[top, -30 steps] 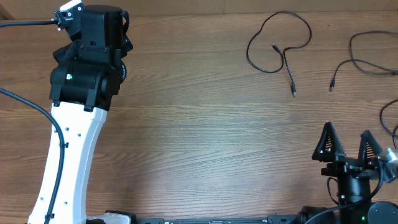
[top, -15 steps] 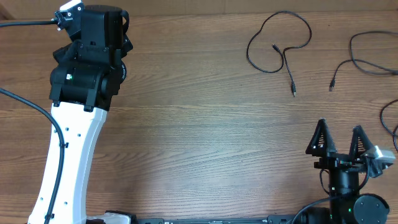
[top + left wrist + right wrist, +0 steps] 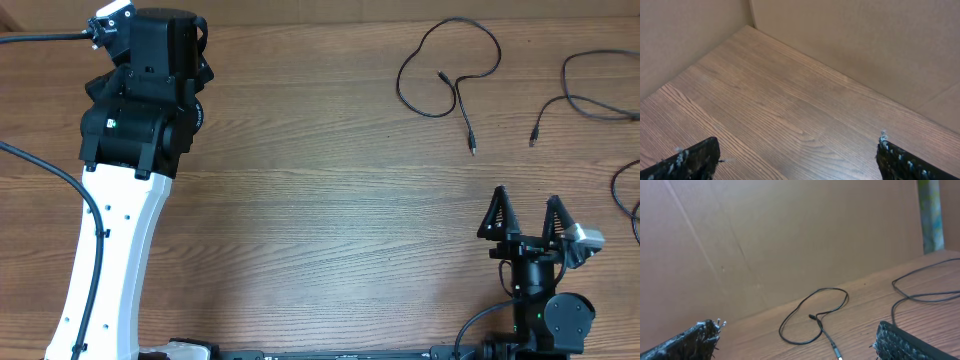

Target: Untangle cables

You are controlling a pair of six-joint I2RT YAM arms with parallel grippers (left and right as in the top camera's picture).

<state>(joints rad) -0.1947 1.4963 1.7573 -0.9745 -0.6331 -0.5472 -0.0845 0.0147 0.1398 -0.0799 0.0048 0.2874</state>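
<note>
Looped cable (image 3: 464, 112) is noted on the far right part of the wooden table (image 3: 300, 200). Its loop is set toward the far edge, and its long tail is run roughly far-to-near with the plug tip pointed at the near edge. A second cable (image 3: 535, 132) is laid further right, apart from the first, with its plug also pointed nearward and its cord led off the right edge. The right gripper (image 3: 523, 198) is spread fully and nothing is held; it is kept nearer the front edge than both plugs. The left gripper (image 3: 796, 152) is likewise spread wide and empty over bare wood in the far left corner.

Thin black cables (image 3: 450, 75) lie looped, separate, far right.
</note>
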